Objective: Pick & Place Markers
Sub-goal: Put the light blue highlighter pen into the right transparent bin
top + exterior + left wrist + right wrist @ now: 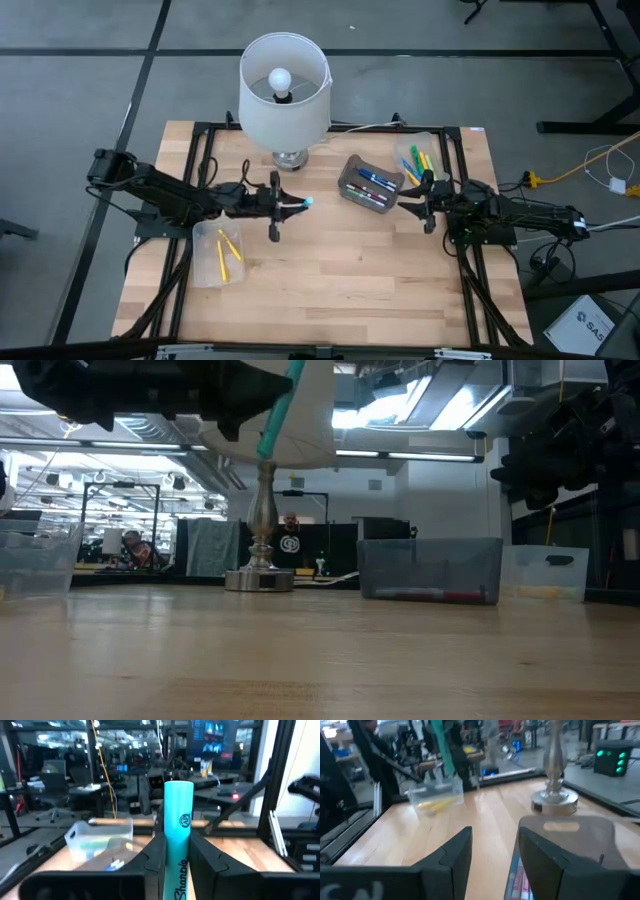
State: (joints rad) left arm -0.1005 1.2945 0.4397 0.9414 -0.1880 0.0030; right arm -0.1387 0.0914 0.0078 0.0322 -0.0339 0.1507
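Left end effector (290, 204): centre frame, clamped on teal marker (300, 203).
Right end effector (418, 201): parted, empty.
Risk: marker slipping if grip loosens.

A grey floor (80, 90) crossed by dark seam lines spreads around the wooden table (330, 270), and a yellow cable (585, 165) and white cable trail across it off to the right. On the table's far edge stands a lamp with a white shade (285, 90), its bulb (281, 80) visible from above and its metal stem and round base (259, 578) catching the light. Beyond the table the room opens into a wide workshop: bright strip lights (400, 455) under the ceiling, dark frames, desks and office chairs (47, 812), glowing screens (212, 730), and a seated person (135, 547) far off on the left.
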